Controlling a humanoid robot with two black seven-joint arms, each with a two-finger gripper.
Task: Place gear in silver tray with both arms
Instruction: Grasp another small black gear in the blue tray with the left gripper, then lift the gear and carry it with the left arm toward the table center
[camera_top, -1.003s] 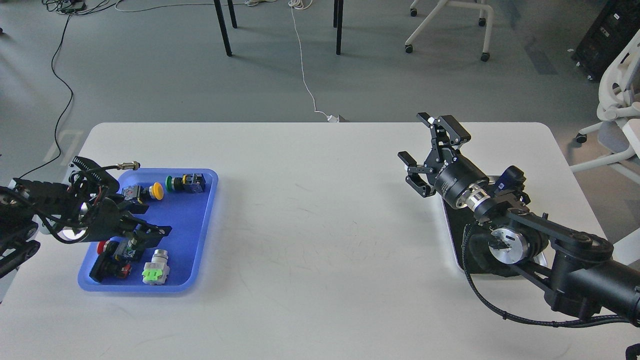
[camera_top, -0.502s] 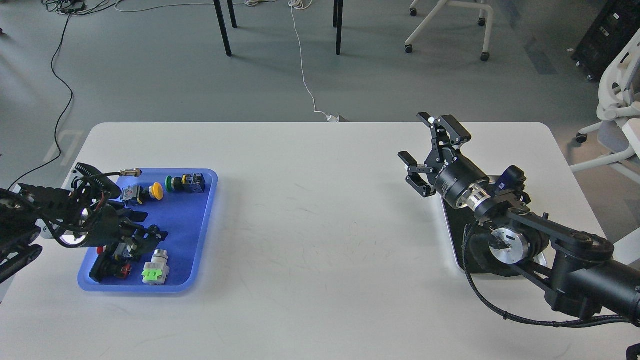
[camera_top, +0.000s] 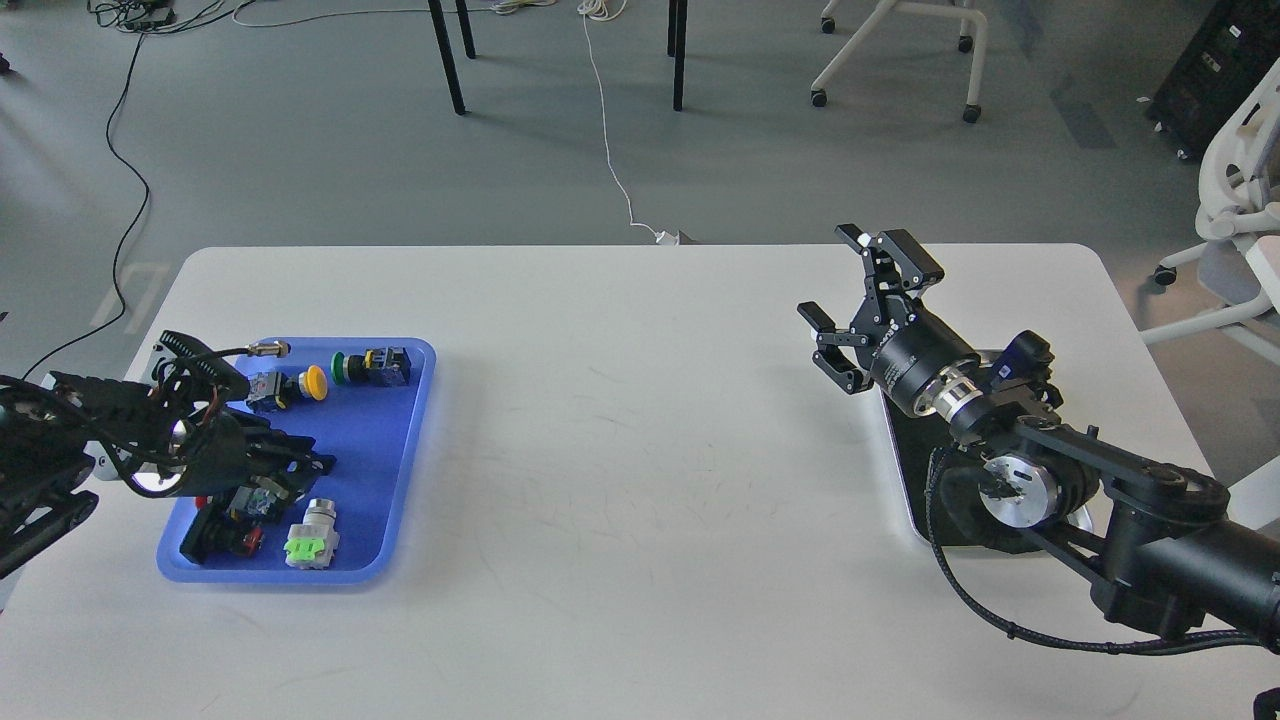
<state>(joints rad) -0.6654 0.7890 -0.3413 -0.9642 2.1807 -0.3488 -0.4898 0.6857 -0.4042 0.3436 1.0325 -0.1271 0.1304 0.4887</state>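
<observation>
The silver tray (camera_top: 903, 455) lies at the table's right side, mostly hidden under my right arm; only its left rim and some dark bottom show. My right gripper (camera_top: 826, 272) is open and empty, raised just past the tray's far left corner. My left gripper (camera_top: 318, 452) hangs low over the blue tray (camera_top: 375, 440), its fingers slightly apart above a red and black switch part (camera_top: 225, 535). Other parts in the blue tray are a yellow push button (camera_top: 315, 382), a green button with a black body (camera_top: 372, 366) and a green and white part (camera_top: 311, 535). I cannot make out a toothed gear.
The white table (camera_top: 640, 480) stretches between the two trays. A cable with a metal plug (camera_top: 262, 349) arches from my left wrist over the blue tray's far edge. Chairs and table legs stand on the floor beyond.
My left gripper has sunk lower and a little toward me over the near left parts of the blue tray. The right arm has not moved.
</observation>
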